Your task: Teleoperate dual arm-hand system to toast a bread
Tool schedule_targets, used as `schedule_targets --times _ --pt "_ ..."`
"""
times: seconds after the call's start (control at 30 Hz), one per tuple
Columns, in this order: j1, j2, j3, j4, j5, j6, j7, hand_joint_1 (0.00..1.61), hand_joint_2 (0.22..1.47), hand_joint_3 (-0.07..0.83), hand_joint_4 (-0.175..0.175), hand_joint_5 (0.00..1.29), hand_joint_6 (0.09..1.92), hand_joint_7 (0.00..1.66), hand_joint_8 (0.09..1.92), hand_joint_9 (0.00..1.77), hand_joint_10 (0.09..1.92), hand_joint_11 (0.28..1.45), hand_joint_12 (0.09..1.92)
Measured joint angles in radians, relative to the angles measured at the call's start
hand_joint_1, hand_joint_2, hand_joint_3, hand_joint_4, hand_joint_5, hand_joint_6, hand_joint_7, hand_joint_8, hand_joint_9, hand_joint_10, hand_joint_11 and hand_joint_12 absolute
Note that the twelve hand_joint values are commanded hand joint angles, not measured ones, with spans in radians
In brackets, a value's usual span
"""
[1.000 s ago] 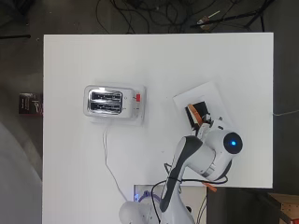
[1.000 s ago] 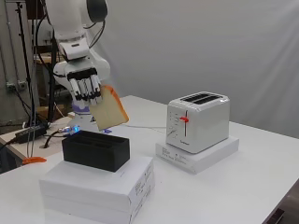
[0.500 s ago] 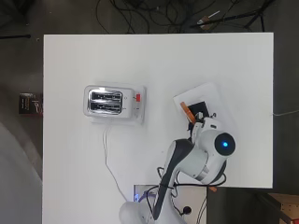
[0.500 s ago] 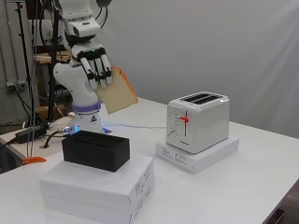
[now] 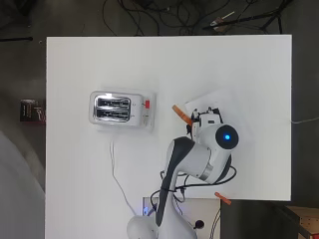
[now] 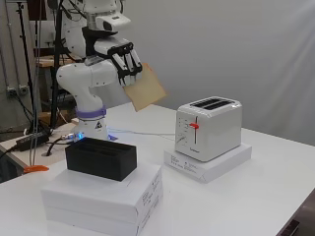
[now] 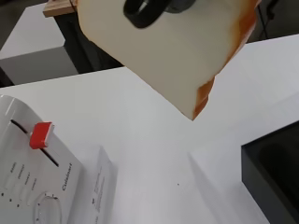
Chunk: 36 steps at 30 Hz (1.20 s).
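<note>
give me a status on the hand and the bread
Black and white hand shut on tan bread slice, held in the air. White two-slot toaster slots empty, red lever up. Nothing between them.

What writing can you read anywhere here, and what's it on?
Toaster: a brand mark, not read out; small labels beside its dial, too blurred to read.
Box under the toaster: fine print, too small to read.
Bread: none.
Elsewhere: none that can be read.
</note>
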Motion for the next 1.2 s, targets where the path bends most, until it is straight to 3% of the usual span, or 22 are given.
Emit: schedule_targets --times 0.27,0.33,0.4,0.47,0.53,0.6,0.67,0.97,1.2 --pt "0.018 0.027 0.029 0.022 0.020 0.012 -0.110 1.26 1.09 0.000 -0.175 0.84 1.13 1.28 0.53 1.43 0.09 0.68 0.58" --pt "0.023 0.039 0.042 0.029 0.021 0.017 -0.139 1.30 1.08 0.010 -0.175 0.83 1.12 1.26 0.54 1.36 0.26 0.69 0.51" --pt "0.028 0.053 0.058 0.039 0.026 0.020 -0.163 1.27 1.09 0.000 -0.175 0.83 1.14 1.25 0.58 1.36 0.16 0.71 0.45" --pt "0.034 0.071 0.076 0.051 0.035 0.022 -0.188 1.35 1.07 0.001 -0.175 0.82 1.10 1.23 0.55 1.32 0.47 0.72 0.40" --pt "0.040 0.089 0.096 0.061 0.045 0.027 -0.213 1.38 1.06 0.002 -0.175 0.82 1.09 1.21 0.56 1.28 0.62 0.73 0.37" --pt "0.045 0.100 0.116 0.066 0.051 0.034 -0.232 1.38 1.10 -0.002 -0.175 0.75 1.18 1.10 0.73 1.16 0.83 0.72 0.34" --pt "0.049 0.107 0.136 0.068 0.054 0.043 -0.246 1.37 1.11 -0.002 -0.175 0.73 1.23 1.06 0.80 1.11 0.91 0.72 0.33" --pt "0.066 0.126 0.210 0.073 0.090 0.100 -0.275 1.37 1.11 0.000 -0.175 0.73 1.23 1.04 0.82 1.09 0.93 0.72 0.30" --pt "0.073 0.154 0.220 0.110 0.128 0.082 -0.277 1.37 1.11 0.000 -0.175 0.73 1.23 1.04 0.82 1.09 0.93 0.72 0.28"
